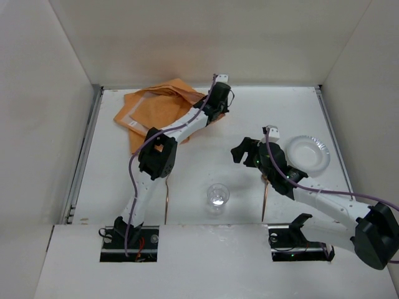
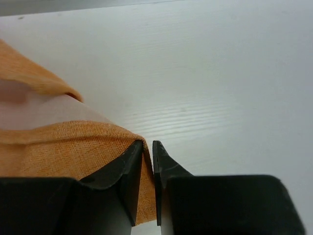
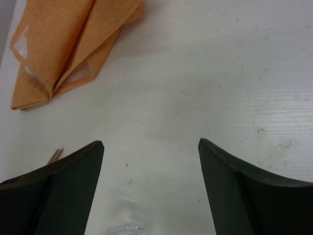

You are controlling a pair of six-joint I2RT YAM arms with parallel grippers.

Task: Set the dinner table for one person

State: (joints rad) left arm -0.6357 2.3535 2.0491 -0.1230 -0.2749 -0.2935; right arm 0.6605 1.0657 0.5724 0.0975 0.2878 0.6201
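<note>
Pinching one corner of a rumpled orange cloth (image 2: 63,147), the left gripper (image 2: 148,144) has its two black fingers drawn together on the fabric, with a strip of cloth caught between the tips. The rest of the cloth lies bunched to the left of those fingers, a paler lining showing in its folds. The dinner table (image 1: 249,112), a flat white surface walled in white, stretches bare ahead of the hand and to its right.

The right gripper (image 3: 150,143) hangs over the middle of the same table with its fingers spread wide and nothing between them. Ahead of it and off to its left lies the cloth. A clear glass (image 1: 217,195) stands on the near side of that hand, just below its fingertips in the wrist view. A white plate (image 1: 321,149) sits behind the hand, beside its wrist. The thin brown tines of a fork peek past its left finger.
</note>
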